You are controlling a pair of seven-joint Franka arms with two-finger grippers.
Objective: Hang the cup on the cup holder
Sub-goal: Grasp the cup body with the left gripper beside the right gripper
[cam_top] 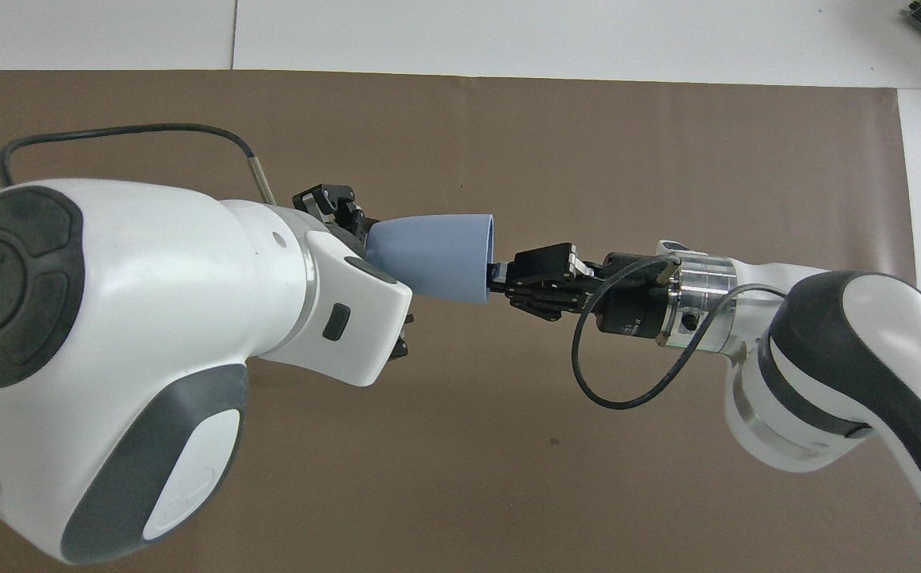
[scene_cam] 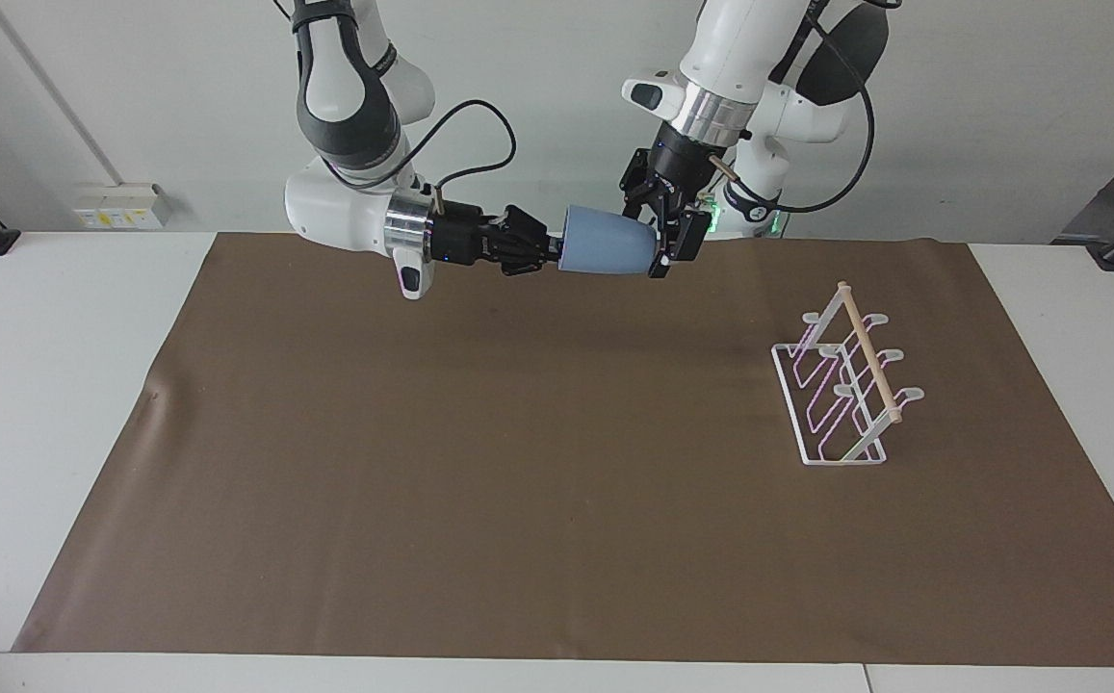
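Note:
The light-blue cup (scene_cam: 605, 245) (cam_top: 432, 256) lies on its side in the air over the brown mat's edge nearest the robots. My right gripper (scene_cam: 557, 253) (cam_top: 495, 278) is shut on its rim, at the wide end. My left gripper (scene_cam: 664, 241) hangs open at the cup's narrow base end, one finger on each side of it; I cannot tell whether they touch. The white wire cup holder (scene_cam: 845, 385) with a wooden rod on top stands on the mat toward the left arm's end. It is hidden in the overhead view.
A brown mat (scene_cam: 518, 462) (cam_top: 587, 143) covers most of the white table (scene_cam: 37, 385). A black cable (cam_top: 627, 382) loops from my right wrist. My left arm's large white link (cam_top: 150, 342) blocks much of the overhead view.

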